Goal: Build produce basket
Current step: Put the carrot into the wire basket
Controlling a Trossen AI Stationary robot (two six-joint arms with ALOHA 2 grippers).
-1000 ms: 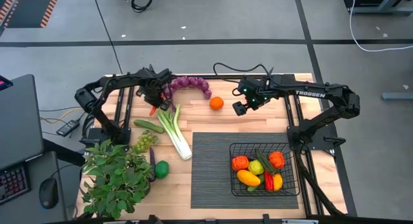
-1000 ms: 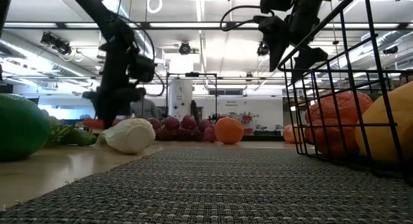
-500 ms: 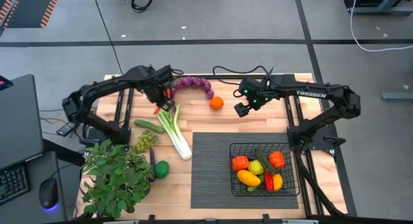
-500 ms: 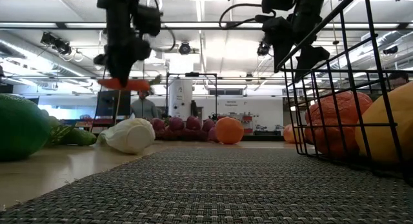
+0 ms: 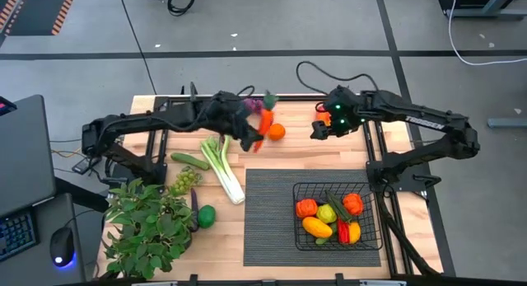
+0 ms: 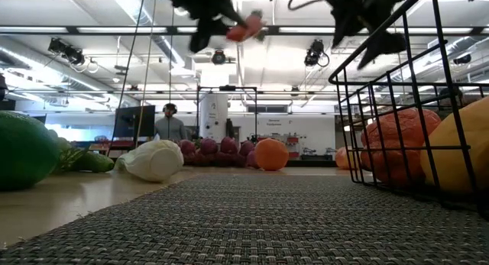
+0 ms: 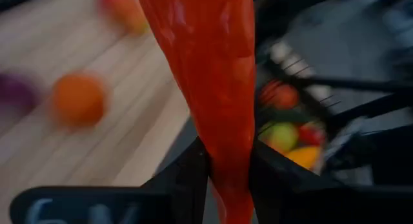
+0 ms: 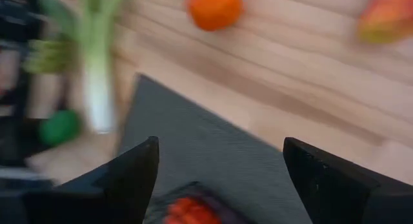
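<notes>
My left gripper point(image 5: 250, 136) is up in the air over the far middle of the table, shut on an orange-red carrot point(image 5: 263, 123) with a green top point(image 5: 270, 100). The low view shows the carrot point(image 6: 243, 27) high above the table. My right gripper point(image 5: 321, 128) hovers open near the far right, over bare wood. The black wire basket point(image 5: 372, 205) stands on the dark mat and has several pieces of produce in it. An orange point(image 5: 277, 131), leek point(image 5: 223, 166), cucumber point(image 5: 189, 161) and purple grapes point(image 5: 238, 105) lie on the table. My left gripper pinches the carrot's narrow half point(image 7: 227, 161) between its two fingers point(image 7: 191, 173). The thicker part sticks out past the fingertips. The carrot is lifted clear of the table and tilted, with its green top toward the far edge.
A leafy potted plant point(image 5: 146, 227) fills the near left corner. Green grapes point(image 5: 185, 180) and a round green fruit point(image 5: 206, 215) lie beside it. The ribbed mat point(image 5: 268, 212) has bare room to the left of the basket. A person stands in the room beyond the table.
My left gripper has lifted the carrot off the table near the leek and grapes. It has carried it up and toward the table's right, and the carrot is now above the orange. My right gripper has shifted slightly right and up.
</notes>
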